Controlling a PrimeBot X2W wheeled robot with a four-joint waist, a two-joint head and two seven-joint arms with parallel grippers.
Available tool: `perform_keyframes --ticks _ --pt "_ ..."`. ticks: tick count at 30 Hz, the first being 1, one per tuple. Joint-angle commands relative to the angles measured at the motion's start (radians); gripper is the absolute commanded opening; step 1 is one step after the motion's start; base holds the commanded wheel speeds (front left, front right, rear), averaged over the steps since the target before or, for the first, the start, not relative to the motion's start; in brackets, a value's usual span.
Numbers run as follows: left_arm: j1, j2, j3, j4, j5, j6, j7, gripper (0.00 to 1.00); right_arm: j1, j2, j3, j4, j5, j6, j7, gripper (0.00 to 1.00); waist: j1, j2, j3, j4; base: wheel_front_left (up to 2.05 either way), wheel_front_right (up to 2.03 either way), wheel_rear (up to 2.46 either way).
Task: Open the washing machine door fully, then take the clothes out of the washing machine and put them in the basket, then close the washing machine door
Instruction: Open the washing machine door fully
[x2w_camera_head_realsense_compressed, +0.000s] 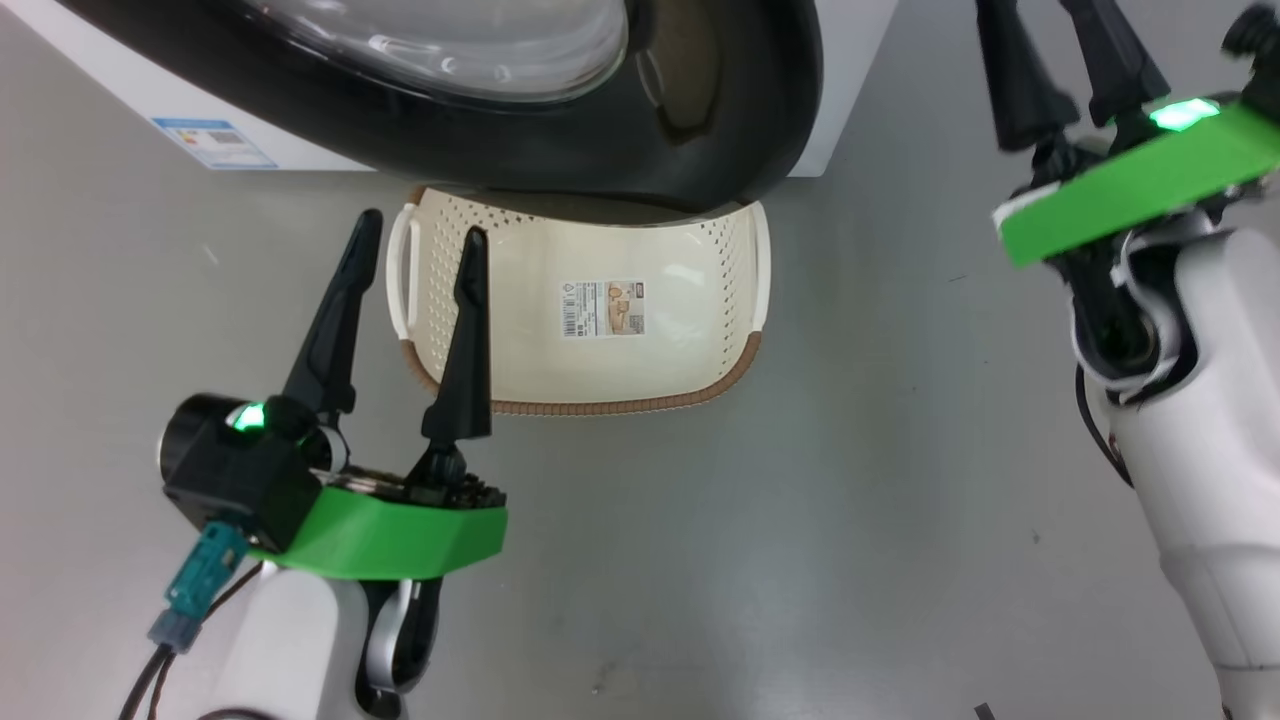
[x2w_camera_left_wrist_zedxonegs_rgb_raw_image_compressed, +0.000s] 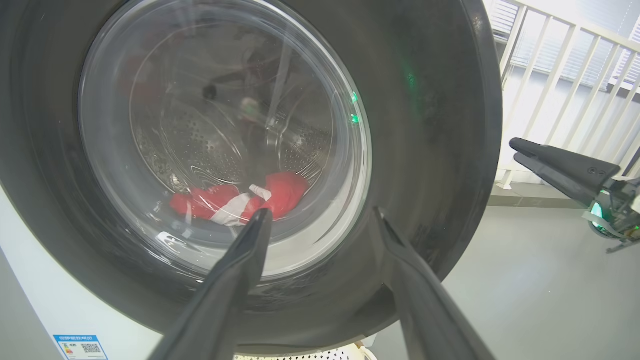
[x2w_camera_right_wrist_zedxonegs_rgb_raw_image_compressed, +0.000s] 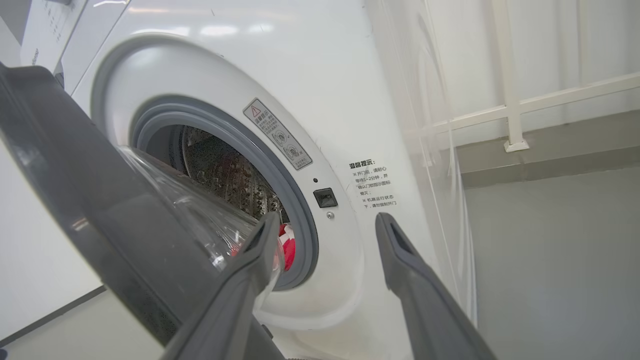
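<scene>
In washing machine, clothes; on floor beneath washing machine door (ajar), basket.

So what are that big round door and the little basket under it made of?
The washing machine door: rim looks like glossy black plastic, given its sharp reflections; the bulging clear window is probably glass, since the clothes show through. The basket: likely moulded cream plastic, semi-matte, with punched-looking holes and a brown rim.
</scene>
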Motion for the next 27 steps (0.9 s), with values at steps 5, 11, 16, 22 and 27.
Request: perform_keyframes --ticks 5,11,16,22,27 --pt "0.033 0.024 0.045 -0.038 0.006 -0.004 -0.005 1.0 0.099 0.005 0.007 -0.053 -0.208 0.008 -0.094 1.0 0.0 0.0 -0.011 -0.019 0.0 0.0 0.0" --pt "0.047 0.029 0.061 -0.05 0.014 0.001 -0.005 1.0 0.225 0.064 -0.066 -0.123 -0.431 0.008 -0.132 1.0 0.0 0.0 -0.019 -0.027 0.0 0.0 0.0" --pt "0.061 0.033 0.069 -0.057 0.021 -0.001 -0.005 1.0 0.323 0.11 -0.101 -0.203 -0.536 0.008 -0.14 1.0 0.0 0.0 -0.025 -0.034 0.0 0.0 0.0" --pt "0.078 0.033 0.076 -0.066 0.028 0.0 -0.005 1.0 0.439 0.135 -0.122 -0.298 -0.596 0.008 -0.141 1.0 0.0 0.0 -0.031 -0.037 0.0 0.0 0.0" --pt "0.091 0.035 0.088 -0.076 0.031 0.003 -0.005 1.0 0.496 0.143 -0.129 -0.331 -0.623 0.008 -0.141 1.0 0.0 0.0 -0.026 -0.045 0.0 0.0 0.0"
